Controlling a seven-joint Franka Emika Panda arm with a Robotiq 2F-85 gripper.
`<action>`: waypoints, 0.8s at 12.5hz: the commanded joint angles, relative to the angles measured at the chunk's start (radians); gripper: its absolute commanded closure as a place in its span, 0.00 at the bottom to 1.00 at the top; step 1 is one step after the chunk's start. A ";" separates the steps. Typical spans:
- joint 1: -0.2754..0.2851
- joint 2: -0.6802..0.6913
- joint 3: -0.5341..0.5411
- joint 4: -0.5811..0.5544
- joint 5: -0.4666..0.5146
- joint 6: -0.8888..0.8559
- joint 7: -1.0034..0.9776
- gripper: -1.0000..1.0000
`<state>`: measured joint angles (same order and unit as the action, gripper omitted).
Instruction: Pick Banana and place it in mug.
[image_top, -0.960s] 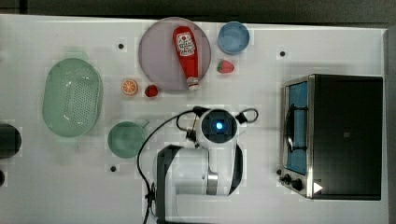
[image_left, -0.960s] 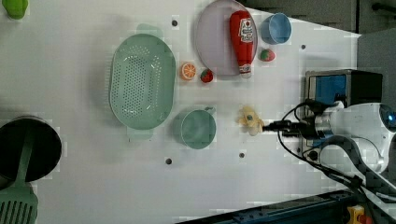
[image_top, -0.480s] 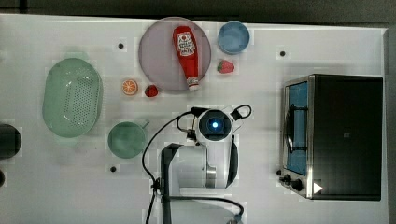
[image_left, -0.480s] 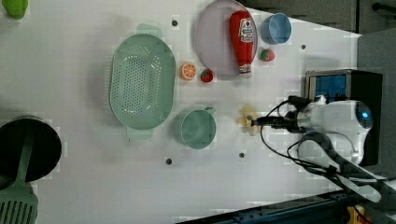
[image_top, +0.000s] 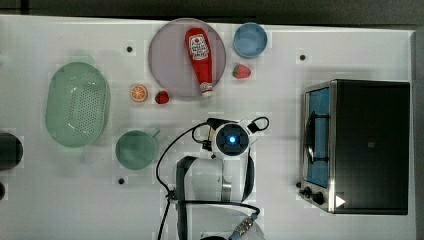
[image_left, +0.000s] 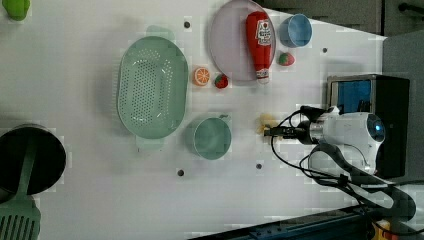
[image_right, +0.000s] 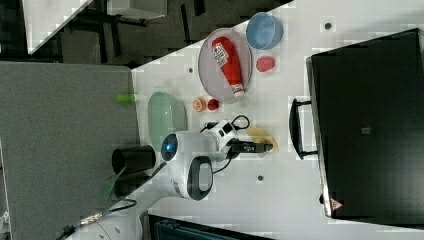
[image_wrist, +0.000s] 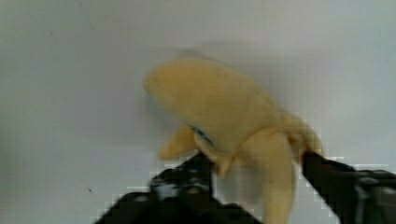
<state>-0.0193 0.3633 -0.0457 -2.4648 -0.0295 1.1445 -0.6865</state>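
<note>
Top view: a white table (image_top: 350, 45) seen from above. The robot arm (image_top: 210, 180) reaches in from the top view's bottom edge, its wrist with a blue light covering the spot where the banana would lie. The teal-green mug (image_top: 136, 149) stands to the top view's left of the wrist, well apart from it. Further off sit a perforated colander (image_top: 77, 111), a plate (image_top: 170, 60) carrying a ketchup bottle (image_top: 200, 59), a blue cup (image_top: 250, 40) and a toaster oven (image_top: 367, 145).

Left view: the banana (image_left: 266, 123) lies on the table between the mug (image_left: 212, 138) and the gripper (image_left: 278, 132). The arm stretches low from the left view's right, the hand close over the table, with its tip at the banana's near edge. The mug lies beyond the banana, toward the left view's left.

Right view: the banana (image_right: 260, 136) shows as a pale curved shape directly beside the gripper (image_right: 262, 147), which points toward the right view's right from a bent arm.

Wrist view: the peeled banana (image_wrist: 224, 116) lies on the table, its long axis slanting across the picture. 2 dark fingers (image_wrist: 187, 179) stand apart on either side of its lower end, straddling the peel flaps. They look near the fruit, but whether they already press on it cannot be told. The next move likely calls for pinching across the narrow width.
</note>
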 joint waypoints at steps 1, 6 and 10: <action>-0.001 -0.023 0.013 0.002 -0.009 0.033 -0.032 0.64; -0.016 -0.154 0.005 -0.004 0.005 -0.039 -0.032 0.68; -0.017 -0.400 0.006 0.041 0.005 -0.353 -0.032 0.68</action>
<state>-0.0544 0.0605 -0.0368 -2.4688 -0.0252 0.8418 -0.6885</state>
